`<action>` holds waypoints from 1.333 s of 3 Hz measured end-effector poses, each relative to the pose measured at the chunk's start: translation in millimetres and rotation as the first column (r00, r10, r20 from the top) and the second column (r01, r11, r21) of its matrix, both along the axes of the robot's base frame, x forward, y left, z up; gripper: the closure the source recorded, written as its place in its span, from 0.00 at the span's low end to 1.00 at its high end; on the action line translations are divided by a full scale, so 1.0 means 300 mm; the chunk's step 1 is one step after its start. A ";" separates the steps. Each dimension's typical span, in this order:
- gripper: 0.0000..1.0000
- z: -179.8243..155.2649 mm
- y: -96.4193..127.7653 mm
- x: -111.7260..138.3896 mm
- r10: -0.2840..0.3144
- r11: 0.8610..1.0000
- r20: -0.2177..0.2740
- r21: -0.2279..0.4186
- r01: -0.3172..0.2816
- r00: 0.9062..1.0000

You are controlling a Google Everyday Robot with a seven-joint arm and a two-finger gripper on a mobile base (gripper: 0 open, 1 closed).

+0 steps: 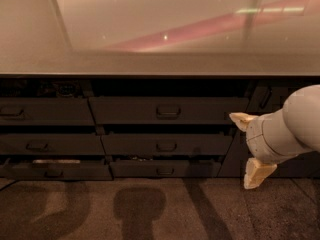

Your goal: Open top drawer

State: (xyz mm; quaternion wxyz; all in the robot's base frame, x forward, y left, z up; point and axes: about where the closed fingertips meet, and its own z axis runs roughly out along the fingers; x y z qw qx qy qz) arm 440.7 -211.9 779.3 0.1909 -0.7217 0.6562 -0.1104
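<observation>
The top drawer (167,110) is the wide dark grey front in the middle of the upper row, just under the counter. Its small loop handle (168,112) sits at its centre. The front stands level with the narrower drawer front (45,112) to its left. My gripper (240,151) is at the right, beside the drawer's right end and a little lower. Its two pale fingers (243,119) are spread wide apart, one high and one low, with nothing between them. It touches neither the drawer nor the handle.
A pale glossy counter (160,34) overhangs the drawers. Two slimmer drawer fronts (165,145) lie below the top drawer, and two more at the left (50,145). A dark panel (265,101) stands behind my arm. The floor (150,209) is speckled brown.
</observation>
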 end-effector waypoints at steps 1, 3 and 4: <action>0.00 -0.019 -0.033 0.051 -0.037 0.999 -0.022 -0.025 0.036 0.999; 0.00 -0.058 -0.246 0.449 -0.223 0.973 -0.112 -0.090 0.213 0.968; 0.00 -0.062 -0.246 0.447 -0.222 0.973 -0.114 -0.091 0.213 0.968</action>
